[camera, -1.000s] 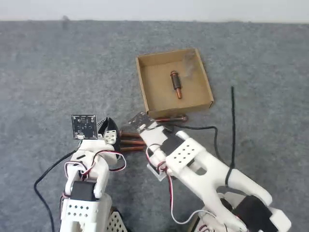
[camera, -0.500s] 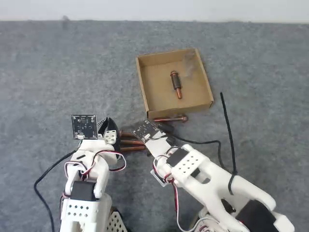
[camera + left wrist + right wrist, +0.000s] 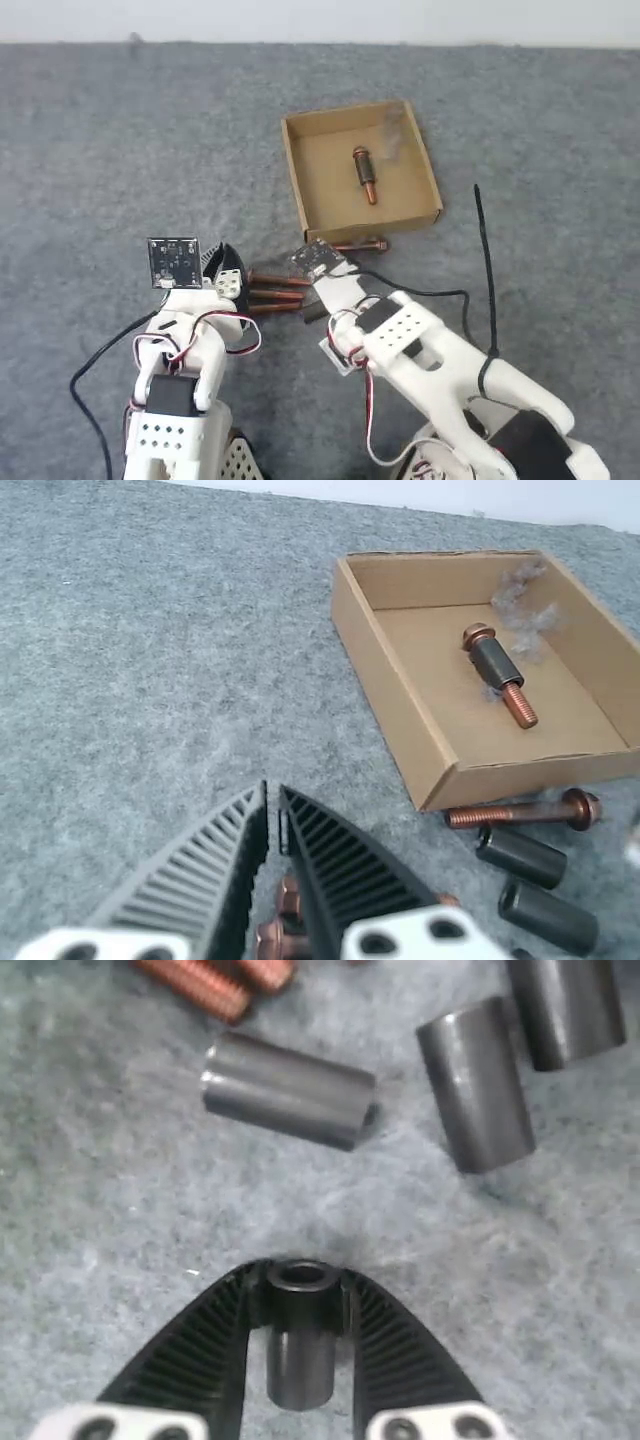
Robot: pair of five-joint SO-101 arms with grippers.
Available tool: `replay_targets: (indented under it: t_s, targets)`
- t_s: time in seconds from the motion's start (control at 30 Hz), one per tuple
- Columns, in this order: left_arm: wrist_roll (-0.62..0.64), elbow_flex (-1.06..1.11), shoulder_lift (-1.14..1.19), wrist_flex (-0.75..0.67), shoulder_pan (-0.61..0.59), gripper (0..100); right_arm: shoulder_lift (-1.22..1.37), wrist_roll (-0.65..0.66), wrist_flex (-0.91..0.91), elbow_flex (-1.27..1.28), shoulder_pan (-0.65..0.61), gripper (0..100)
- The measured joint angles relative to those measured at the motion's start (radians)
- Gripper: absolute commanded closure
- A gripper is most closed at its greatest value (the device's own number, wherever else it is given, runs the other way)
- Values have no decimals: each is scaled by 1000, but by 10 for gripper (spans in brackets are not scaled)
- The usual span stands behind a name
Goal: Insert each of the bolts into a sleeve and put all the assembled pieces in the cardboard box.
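over the counter, from the high camera: cardboard box past the middle toward the far edge, open on top, one assembled piece lying on its floor, head toward the far wall. just outside the box's near wall, a loose bolt lying along it. closer to the near edge, a bundle of bolts side by side between the two arms. left tool at the heads of that bundle, on the side of the left edge. right arm slanting in from the near right corner, wrist beside the threaded ends.

from the left wrist: left tool clenched, fingers nearly pressed together with nothing between them, hovering above copper bolt heads. beyond it the cardboard box with the assembled piece inside. loose bolt at the foot of the near wall; touching it or not, cannot tell. two loose sleeves on their sides just beside that bolt, toward the near edge.

from the right wrist: right tool grasping a sleeve, pinched between both fingers and running along them, bore visible at the fingertip end. beyond the fingertips, three loose sleeves on the counter, apart from one another, plus two threaded bolt ends.
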Motion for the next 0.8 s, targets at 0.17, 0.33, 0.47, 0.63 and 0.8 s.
replay_targets:
  t_s: [0.17,0.33,0.47,0.63,0.8]
  targets:
    - [0,0,0,0,0,988,-80,2,0,5,120,967]
    - [0,0,0,0,0,988,-262,2,-17,72,213,967]
    - [0,0,0,0,0,988,-410,2,-64,170,227,969]
    - [123,-6,0,-3,0,989,-522,25,-175,279,269,971]
    - [198,-104,0,61,8,989,-539,69,-233,307,269,971]
